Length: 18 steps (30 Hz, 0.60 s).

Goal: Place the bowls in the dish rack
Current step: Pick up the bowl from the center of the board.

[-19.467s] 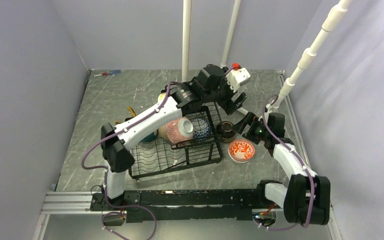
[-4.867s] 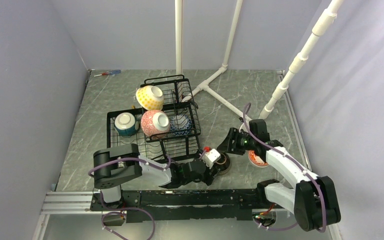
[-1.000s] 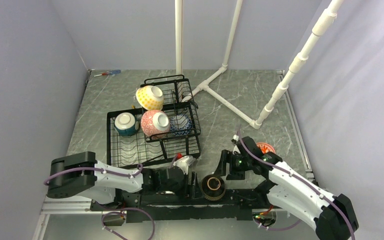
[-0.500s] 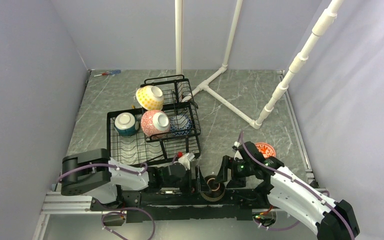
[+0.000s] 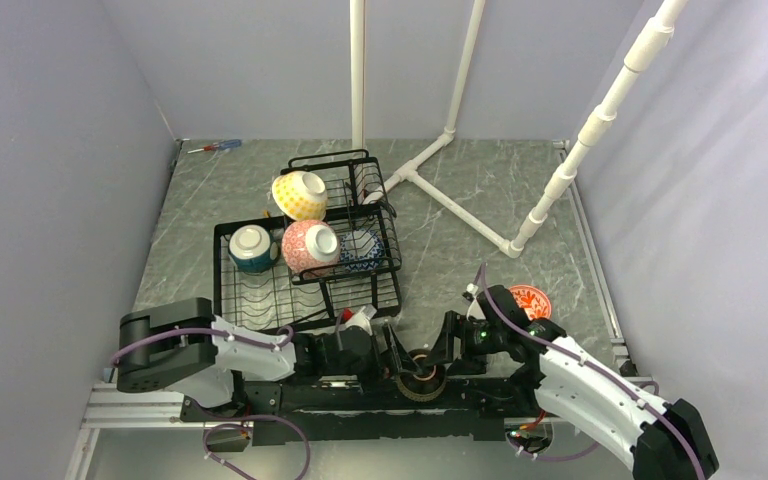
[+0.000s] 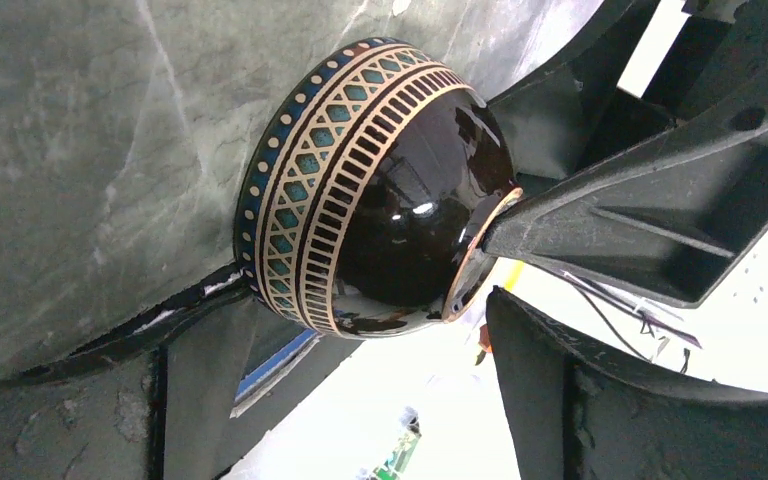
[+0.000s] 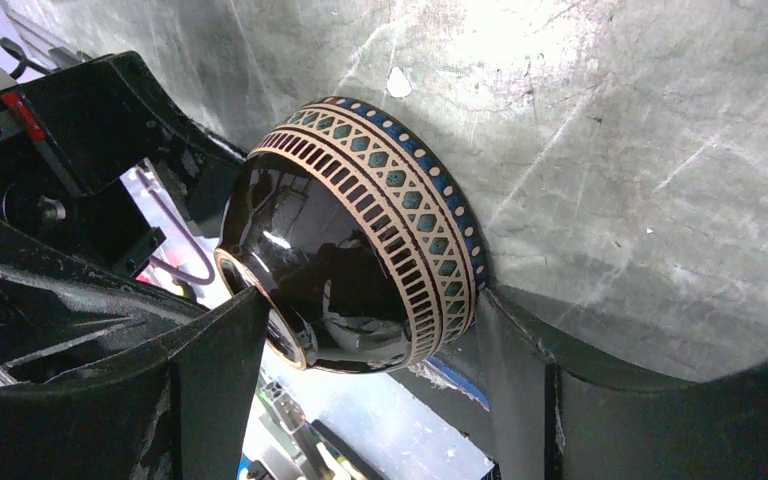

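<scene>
Since the brown striped bowl stood by the corner of the dish rack some five seconds back, it has been hauled to the very near lip of the bench. Within the last second both arms closed in on it. Bowl lies with its rim against the bench surface, foot ring turned outward.

Left end effector: jaws spread, one finger at the rim, the other just shy of the foot ring. We read it as not clamped. Right end effector: fingers spread across the bowl, meeting rim and foot in its own wrist view. Whether they bear down we cannot tell. Our reading: a hand-over or re-grip, with the bowl now farther from the rack than it was.

Rack load unchanged: yellow dotted bowl, teal bowl, pink bowl, blue-white bowl. Red patterned bowl waits on the bench, right side.

Edges: the bowl sits beside the black rail, and a slip there may send it off the bench. Room: bare bench between the bowl and the rack's near right corner, and the front wire rows are free. White pipe frame is well apart, far side.
</scene>
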Each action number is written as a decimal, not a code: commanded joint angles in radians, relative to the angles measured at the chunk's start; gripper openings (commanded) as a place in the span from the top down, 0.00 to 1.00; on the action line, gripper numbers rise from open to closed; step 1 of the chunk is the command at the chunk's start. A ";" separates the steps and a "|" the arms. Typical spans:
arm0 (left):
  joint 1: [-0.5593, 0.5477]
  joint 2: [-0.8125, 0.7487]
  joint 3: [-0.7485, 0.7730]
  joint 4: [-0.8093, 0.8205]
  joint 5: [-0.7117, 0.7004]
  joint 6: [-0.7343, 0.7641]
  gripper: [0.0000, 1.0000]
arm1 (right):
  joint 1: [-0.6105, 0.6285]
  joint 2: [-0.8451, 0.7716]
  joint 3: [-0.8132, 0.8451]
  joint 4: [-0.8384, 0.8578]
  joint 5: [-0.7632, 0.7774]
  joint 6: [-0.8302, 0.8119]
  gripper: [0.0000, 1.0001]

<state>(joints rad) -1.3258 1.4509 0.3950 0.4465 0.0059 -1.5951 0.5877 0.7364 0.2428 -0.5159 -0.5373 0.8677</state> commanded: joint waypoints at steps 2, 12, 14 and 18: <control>-0.013 0.022 0.002 -0.234 -0.211 -0.091 0.06 | 0.019 0.009 -0.108 0.118 0.034 0.055 0.32; -0.054 -0.028 0.021 -0.312 -0.373 -0.072 0.09 | 0.018 0.063 -0.191 0.276 0.032 0.086 0.35; -0.052 -0.005 -0.010 -0.229 -0.369 -0.075 0.12 | 0.018 0.083 -0.201 0.324 0.023 0.094 0.35; -0.052 0.012 -0.070 -0.093 -0.377 -0.070 0.17 | 0.019 0.108 -0.214 0.431 -0.031 0.129 0.35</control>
<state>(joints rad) -1.3857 1.3609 0.3950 0.2485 -0.2230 -1.6920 0.5797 0.7818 0.1291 -0.2131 -0.6067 0.9661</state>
